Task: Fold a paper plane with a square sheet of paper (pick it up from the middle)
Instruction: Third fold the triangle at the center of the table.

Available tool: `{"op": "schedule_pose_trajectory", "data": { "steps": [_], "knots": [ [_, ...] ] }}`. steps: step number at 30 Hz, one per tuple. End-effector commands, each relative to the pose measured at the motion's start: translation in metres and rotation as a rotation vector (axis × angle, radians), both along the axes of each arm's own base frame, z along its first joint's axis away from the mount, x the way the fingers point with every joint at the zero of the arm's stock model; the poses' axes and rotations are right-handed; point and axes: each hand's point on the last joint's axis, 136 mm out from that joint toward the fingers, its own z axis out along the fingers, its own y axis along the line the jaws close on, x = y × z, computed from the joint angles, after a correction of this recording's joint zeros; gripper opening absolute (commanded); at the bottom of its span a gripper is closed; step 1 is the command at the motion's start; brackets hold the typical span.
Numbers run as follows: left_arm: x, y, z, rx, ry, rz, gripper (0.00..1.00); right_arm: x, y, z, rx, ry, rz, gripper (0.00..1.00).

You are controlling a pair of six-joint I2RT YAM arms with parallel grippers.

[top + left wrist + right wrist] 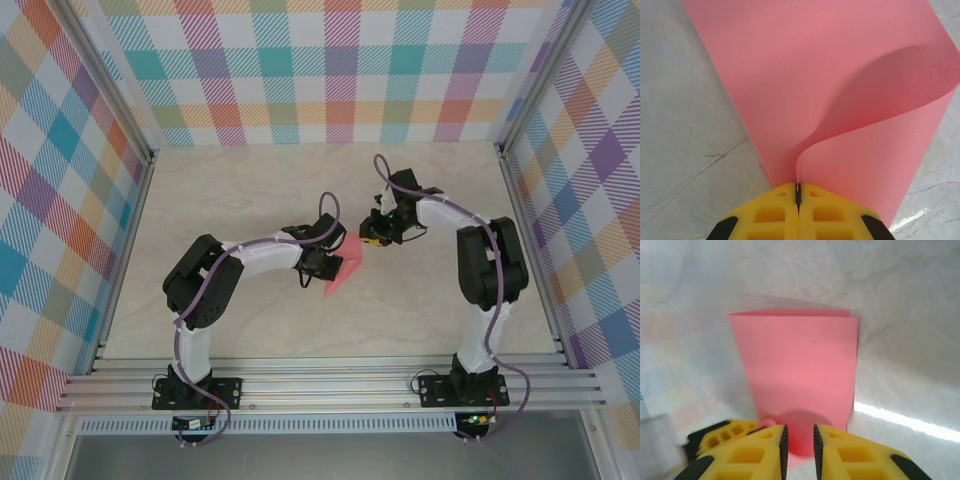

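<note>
From the overhead camera I saw the thin salmon-pink sheet of paper point(346, 272) near the middle of the pale marbled bench point(300, 190), a little toward three o'clock of centre. It sat slantwise, one end pointing to seven o'clock and the other to one o'clock. The left gripper point(322, 265) was at the sheet's nine o'clock side, and the right gripper point(374, 238) was at its one o'clock end.

On the left wrist camera the left gripper point(798, 195) was clamped tight on the sheet of paper point(805, 75), its yellow fingers point(770, 215) pressed together with the pink edge pinched in the seam. From that pinch one layer curled up and over toward three o'clock, casting a shadow on the layer beneath, while the rest ran flat toward twelve o'clock.

On the right wrist camera the right gripper point(799, 445) stood with its jaws a narrow slit apart. The sheet of paper point(795, 365) lay doubled in front of it, with two edges showing at its twelve o'clock end. Its near end reached down behind the fingertips, but I could not tell whether they touched it.

Pastel checked walls point(330, 70) closed in the bench at nine, twelve and three o'clock.
</note>
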Motion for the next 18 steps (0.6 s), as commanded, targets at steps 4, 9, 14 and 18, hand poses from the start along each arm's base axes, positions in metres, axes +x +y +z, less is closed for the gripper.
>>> {"op": "schedule_pose_trajectory", "data": {
  "steps": [4, 9, 14, 18],
  "knots": [
    [-0.006, 0.016, -0.012, 0.043, 0.039, 0.032, 0.0, -0.025, 0.009, 0.022, 0.187, -0.081, -0.04, 0.08],
    [-0.006, 0.016, -0.012, 0.036, 0.041, 0.031, 0.0, -0.058, 0.018, 0.018, 0.332, -0.058, -0.042, 0.0],
    [-0.007, 0.015, -0.015, 0.032, 0.049, 0.029, 0.0, -0.091, 0.039, 0.006, 0.356, -0.036, 0.007, 0.0],
    [-0.008, 0.016, -0.016, 0.032, 0.052, 0.028, 0.0, -0.107, 0.054, -0.01, 0.34, -0.017, 0.006, 0.0]
  ]
}}
